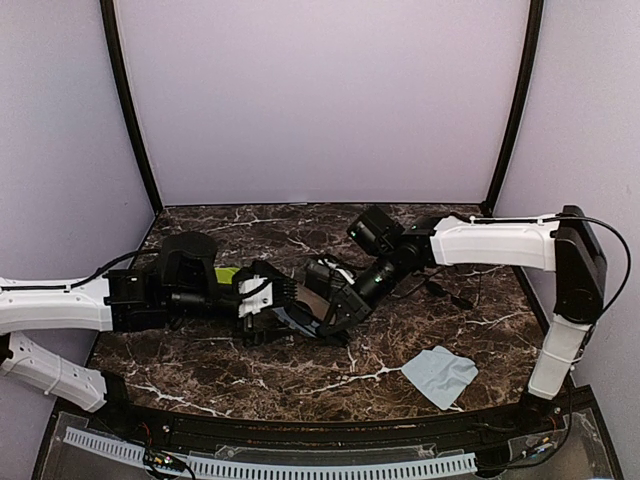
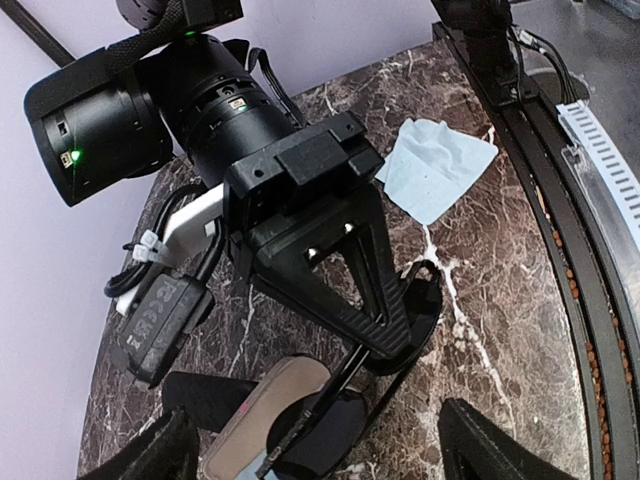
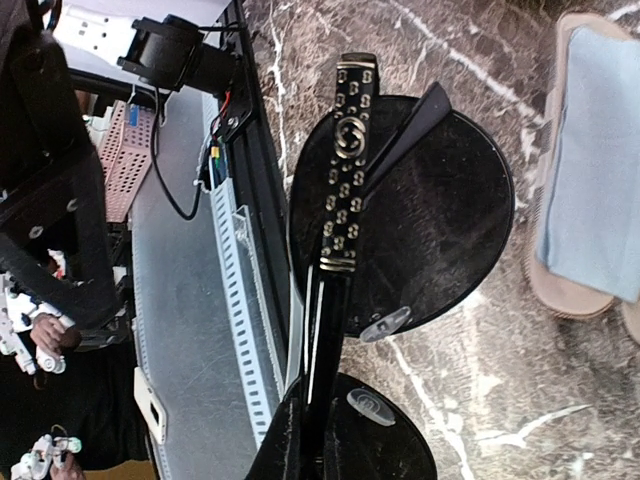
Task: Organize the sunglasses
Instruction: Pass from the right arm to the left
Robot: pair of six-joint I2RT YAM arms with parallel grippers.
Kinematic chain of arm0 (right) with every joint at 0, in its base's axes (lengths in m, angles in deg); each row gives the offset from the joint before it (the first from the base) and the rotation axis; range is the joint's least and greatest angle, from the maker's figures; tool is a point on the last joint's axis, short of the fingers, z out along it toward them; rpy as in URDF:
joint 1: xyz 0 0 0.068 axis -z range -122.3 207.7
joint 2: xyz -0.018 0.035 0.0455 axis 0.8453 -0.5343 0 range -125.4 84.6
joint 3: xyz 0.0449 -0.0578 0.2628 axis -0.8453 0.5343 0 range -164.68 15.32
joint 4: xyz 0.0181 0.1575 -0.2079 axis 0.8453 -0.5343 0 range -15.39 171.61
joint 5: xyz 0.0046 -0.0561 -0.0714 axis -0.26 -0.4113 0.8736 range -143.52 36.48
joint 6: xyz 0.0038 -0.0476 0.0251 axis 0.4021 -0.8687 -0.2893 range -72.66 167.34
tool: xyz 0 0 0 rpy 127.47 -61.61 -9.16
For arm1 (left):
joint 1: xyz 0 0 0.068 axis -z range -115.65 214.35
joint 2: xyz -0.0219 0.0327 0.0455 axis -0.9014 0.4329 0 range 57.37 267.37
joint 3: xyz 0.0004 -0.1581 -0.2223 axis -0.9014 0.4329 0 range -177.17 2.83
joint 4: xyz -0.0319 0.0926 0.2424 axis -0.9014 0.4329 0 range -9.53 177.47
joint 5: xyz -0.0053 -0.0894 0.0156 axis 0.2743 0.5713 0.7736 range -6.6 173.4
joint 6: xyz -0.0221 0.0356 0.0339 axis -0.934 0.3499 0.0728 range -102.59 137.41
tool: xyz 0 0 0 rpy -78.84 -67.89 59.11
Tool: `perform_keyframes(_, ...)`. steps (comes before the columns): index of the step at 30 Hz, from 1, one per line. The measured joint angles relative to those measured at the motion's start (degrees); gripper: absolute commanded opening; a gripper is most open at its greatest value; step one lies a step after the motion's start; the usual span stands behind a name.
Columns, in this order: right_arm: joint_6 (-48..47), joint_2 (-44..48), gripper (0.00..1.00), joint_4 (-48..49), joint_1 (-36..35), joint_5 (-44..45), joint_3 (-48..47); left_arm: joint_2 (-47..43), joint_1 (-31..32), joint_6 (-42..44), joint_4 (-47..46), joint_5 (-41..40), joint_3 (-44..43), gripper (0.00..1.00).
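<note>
A pair of round-lens sunglasses [image 3: 430, 220] with a patterned temple arm [image 3: 345, 150] hangs in my right gripper [image 3: 320, 450], which is shut on its frame. In the left wrist view the right gripper's fingers [image 2: 395, 320] pinch the sunglasses [image 2: 335, 430] just above an open case with a tan lining [image 2: 270, 405]. My left gripper [image 2: 320, 455] is open, its fingers wide apart on either side of the case. In the top view both grippers meet at the table's middle: left [image 1: 262, 300], right [image 1: 335, 312]. The second pair is not clearly visible.
A light blue cloth [image 1: 440, 375] lies on the dark marble table [image 1: 300, 375] at the front right; it also shows in the left wrist view [image 2: 435, 165]. Another blue cloth [image 3: 595, 170] lies inside the case. Thin dark shapes [image 1: 445, 287] lie under the right arm.
</note>
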Motion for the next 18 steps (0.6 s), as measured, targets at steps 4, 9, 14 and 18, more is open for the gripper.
perform_keyframes(4, 1.03, 0.44, 0.03, 1.11, -0.22, -2.71, 2.38, 2.62, 0.09, 4.76, 6.86, 0.87, -3.19, 0.95)
perform_keyframes(9, 2.51, 0.85, 0.02, 3.58, -0.28, -5.55, 5.05, 3.28, 1.07, 11.47, 14.12, 1.75, -3.85, 0.95)
perform_keyframes(14, 3.91, 0.85, 0.01, 4.96, -1.42, -7.82, 6.38, 6.1, 1.99, 16.28, 17.9, 0.52, -5.51, 0.93)
perform_keyframes(18, 4.74, 0.85, 0.01, 6.23, -2.45, -9.4, 6.58, 8.22, 2.51, 19.41, 18.34, -0.68, -6.8, 0.87)
